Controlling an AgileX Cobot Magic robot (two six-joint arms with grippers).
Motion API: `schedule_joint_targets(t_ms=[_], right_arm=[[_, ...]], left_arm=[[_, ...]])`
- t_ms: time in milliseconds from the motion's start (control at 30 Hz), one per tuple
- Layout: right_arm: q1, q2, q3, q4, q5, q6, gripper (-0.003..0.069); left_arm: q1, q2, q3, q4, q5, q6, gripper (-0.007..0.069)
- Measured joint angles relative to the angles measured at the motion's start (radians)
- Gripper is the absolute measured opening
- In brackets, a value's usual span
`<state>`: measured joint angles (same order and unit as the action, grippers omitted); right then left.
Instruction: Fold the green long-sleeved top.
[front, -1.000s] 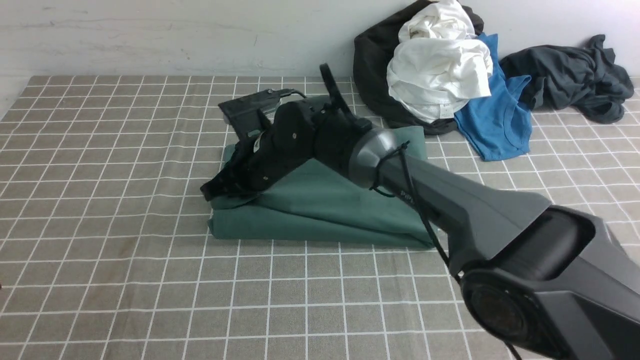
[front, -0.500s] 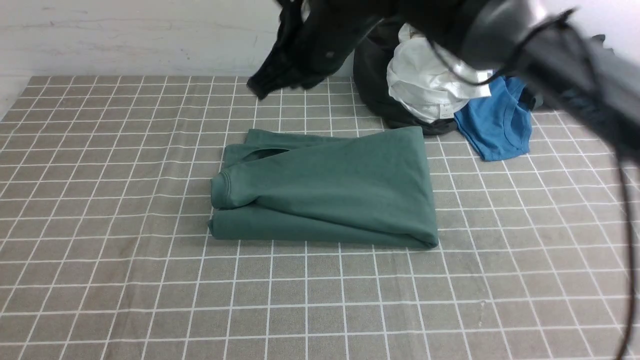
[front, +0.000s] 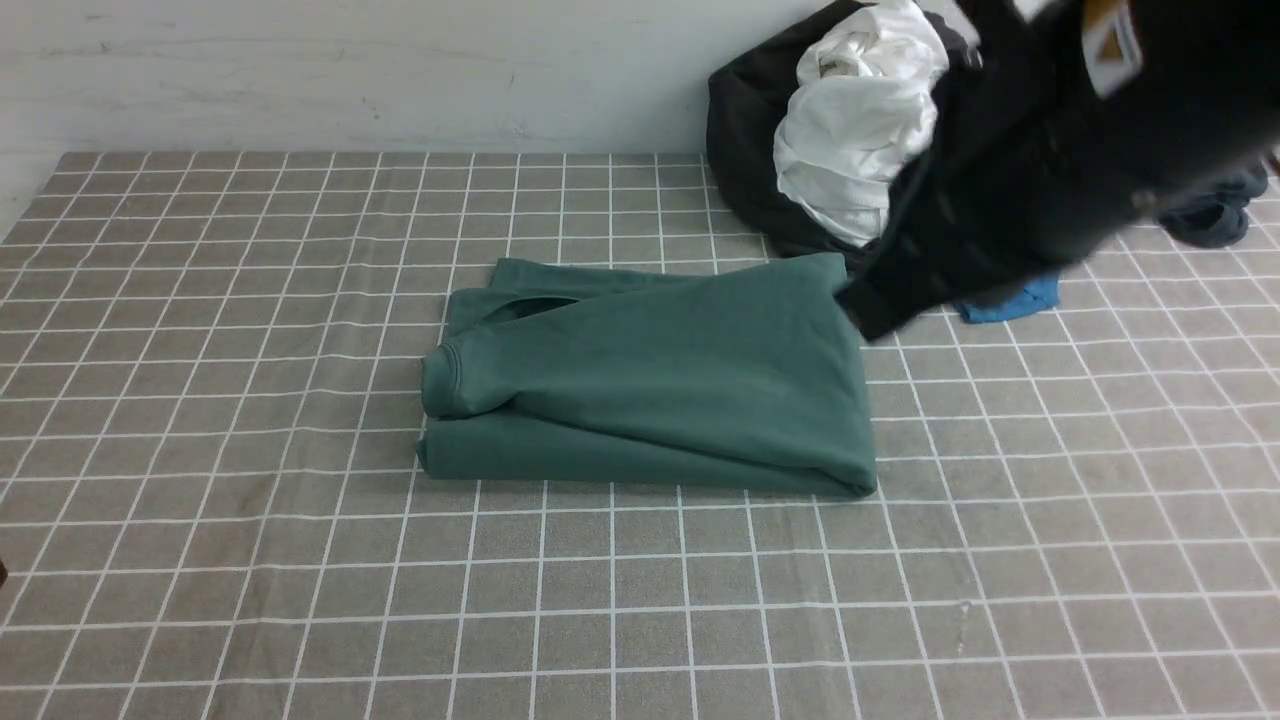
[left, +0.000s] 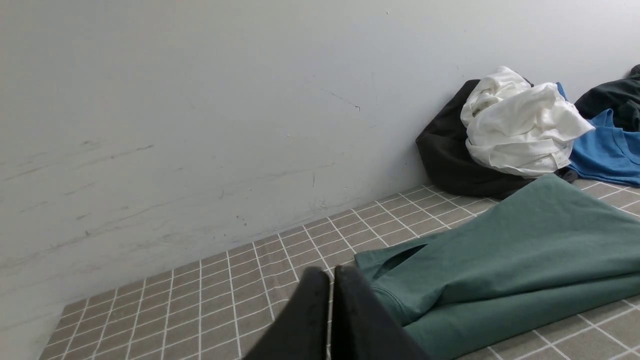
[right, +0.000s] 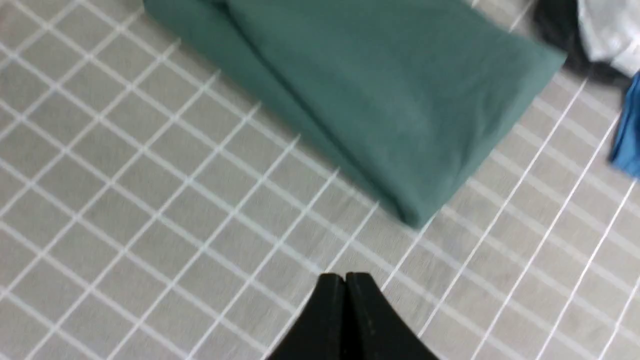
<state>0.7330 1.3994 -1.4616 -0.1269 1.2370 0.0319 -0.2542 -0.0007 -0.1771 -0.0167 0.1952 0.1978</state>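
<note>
Green top (front: 650, 390) is lying folded in a neat block mid counter (front: 250, 600). Folding looks done, I think. Right tool (right: 345, 277) & left tool (left: 331, 275) are both pinched shut, holding nothing. Next: prob. just parking arms.

Open checked cloth (front: 200, 560) around the folded green top (front: 650, 390) — clothes heap (front: 860, 130) blocks behind.
</note>
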Motion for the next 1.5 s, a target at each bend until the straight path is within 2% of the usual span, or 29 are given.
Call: schedule_joint_targets(t_ms=[133, 267, 400, 500, 767, 967, 1067, 1133, 1167, 1200, 1267, 1367, 1500], right_arm=[[-0.001, -0.078, 0.274, 0.132, -0.228, -0.007, -0.0015], [-0.001, -0.138, 0.478, 0.281, -0.392, -0.096, -0.0015], [-0.001, -0.188, 0.649, 0.448, -0.395, -0.149, -0.0015], [-0.004, -0.194, 0.698, 0.481, -0.335, -0.133, -0.0015], [-0.019, -0.196, 0.709, 0.291, -0.038, -0.121, -0.0015], [-0.035, -0.23, 0.709, 0.259, -0.026, -0.104, -0.0015], [-0.038, -0.297, 0.719, 0.221, -0.095, -0.079, -0.0015], [-0.039, -0.435, 0.753, 0.127, -0.275, -0.042, -0.0015], [-0.039, -0.448, 0.753, 0.113, -0.275, -0.04, -0.0015], [-0.04, -0.552, 0.791, 0.047, -0.372, -0.018, -0.0015], [-0.046, -0.674, 0.848, -0.047, -0.452, 0.017, -0.0015], [-0.1, -0.877, 0.975, -0.187, -0.539, 0.141, -0.0015], [-0.214, -1.058, 1.152, -0.269, -0.645, 0.298, -0.0015]], left_arm=[[0.0, 0.0, 0.0, 0.0, 0.0, 0.001, -0.0003], [0.0, 0.0, 0.0, 0.0, 0.0, 0.002, -0.0003], [0.0, 0.0, 0.0, 0.0, 0.0, 0.002, -0.0003], [0.0, 0.0, 0.0, 0.0, 0.0, 0.002, -0.0003], [0.0, 0.0, 0.0, 0.0, 0.0, 0.002, -0.0003], [0.0, 0.0, 0.0, 0.0, 0.0, 0.002, -0.0003], [0.0, 0.0, 0.0, 0.0, 0.0, 0.002, -0.0003], [0.0, 0.0, 0.0, 0.0, 0.0, 0.002, -0.0003], [0.0, 0.0, 0.0, 0.0, 0.0, 0.002, -0.0003], [0.0, 0.0, 0.0, 0.0, 0.0, 0.002, -0.0003], [0.0, 0.0, 0.0, 0.0, 0.0, 0.002, -0.0003], [0.0, 0.0, 0.0, 0.0, 0.0, 0.002, -0.0003], [0.0, 0.0, 0.0, 0.0, 0.0, 0.002, -0.0003]])
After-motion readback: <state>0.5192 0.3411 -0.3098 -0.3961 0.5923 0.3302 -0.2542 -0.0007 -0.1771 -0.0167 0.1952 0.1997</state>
